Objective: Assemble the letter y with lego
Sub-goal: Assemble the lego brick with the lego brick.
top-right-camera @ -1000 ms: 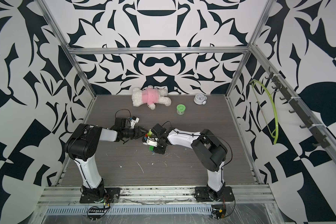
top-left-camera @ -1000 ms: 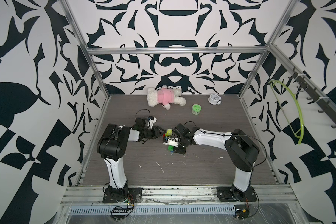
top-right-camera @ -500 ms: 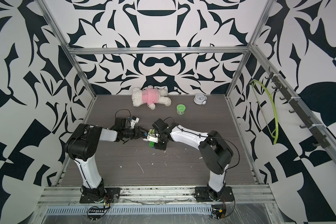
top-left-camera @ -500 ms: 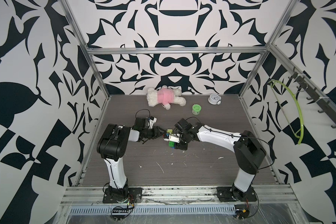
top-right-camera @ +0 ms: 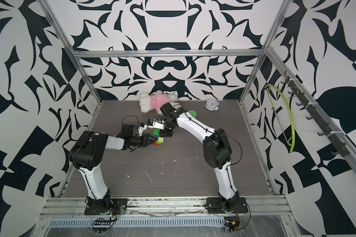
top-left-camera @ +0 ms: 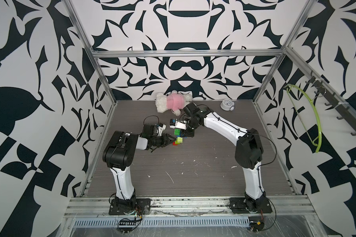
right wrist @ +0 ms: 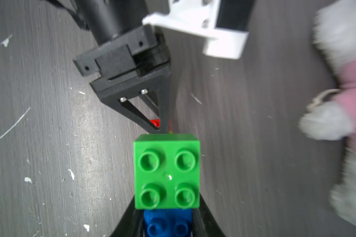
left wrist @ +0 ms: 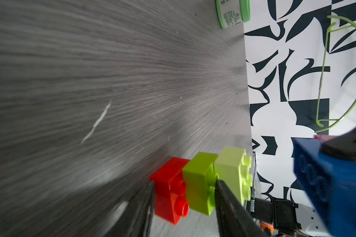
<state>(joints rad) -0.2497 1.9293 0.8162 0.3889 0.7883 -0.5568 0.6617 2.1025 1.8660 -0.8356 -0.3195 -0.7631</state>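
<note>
Dark wood-grain tabletop (top-left-camera: 193,174), carrying a pink-shirted plush toy (top-left-camera: 173,102), an alarm clock (top-left-camera: 226,105) and a green-lidded jar (top-right-camera: 192,112), the toy and the jar close to the right gripper.

Right gripper (right wrist: 167,205): clenched on the blue bar (right wrist: 167,223), its fingers (right wrist: 206,219) flanking the bar's long sides. The green brick (right wrist: 166,171) sits on the bar toward the fingertips, its four studs facing the wrist camera. Of the pink brick (left wrist: 321,137) we see only a sliver beside a finger.

Left gripper (left wrist: 183,182): clenched on the stem (top-left-camera: 178,141). One finger (left wrist: 230,205) is at the seam between the lime brick (left wrist: 197,184) and the pale yellow-green brick (left wrist: 232,170), the other beside the base of the red brick (left wrist: 170,192).

The bar hangs just past the left gripper's tips, facing the pale brick's studs, near but apart, so the letter y (top-right-camera: 157,131) is in two halves. Whether the red brick touches the tabletop we cannot tell.

We judge the lego (top-right-camera: 160,140) light, rigid and glossy, apt to slip or pivot in a narrow grip. We would hold flat side walls, never studs, and brace the seams so that pressing pops no joint.

Two red studs show uncovered beside the lime brick: the stem is stepped.
</note>
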